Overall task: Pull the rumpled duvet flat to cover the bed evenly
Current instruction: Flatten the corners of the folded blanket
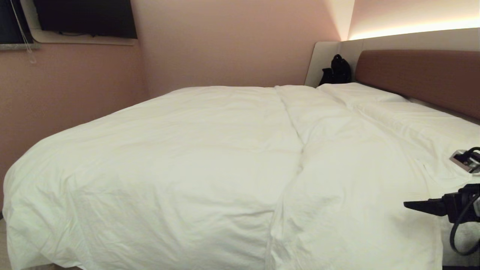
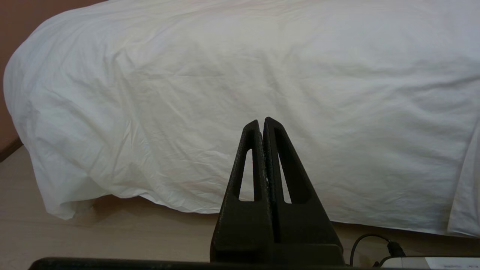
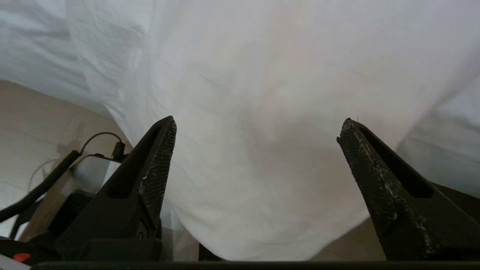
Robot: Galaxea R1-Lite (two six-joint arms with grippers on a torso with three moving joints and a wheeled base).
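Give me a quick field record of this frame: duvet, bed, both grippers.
duvet: white duvet spread over the bed, long crease down the middle, near edge hanging toward the floor
bed: headboard at right, pillows beside it
left gripper: left gripper shut, empty, low beside the bed
right gripper: right gripper open, duvet fabric before it, nothing clamped
extra: black bag in the far corner

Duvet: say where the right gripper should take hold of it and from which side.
Grip the duvet by its hanging near edge, coming from the robot's side of the bed. That hem droops free between the right gripper's open jaws, thin enough to pinch.
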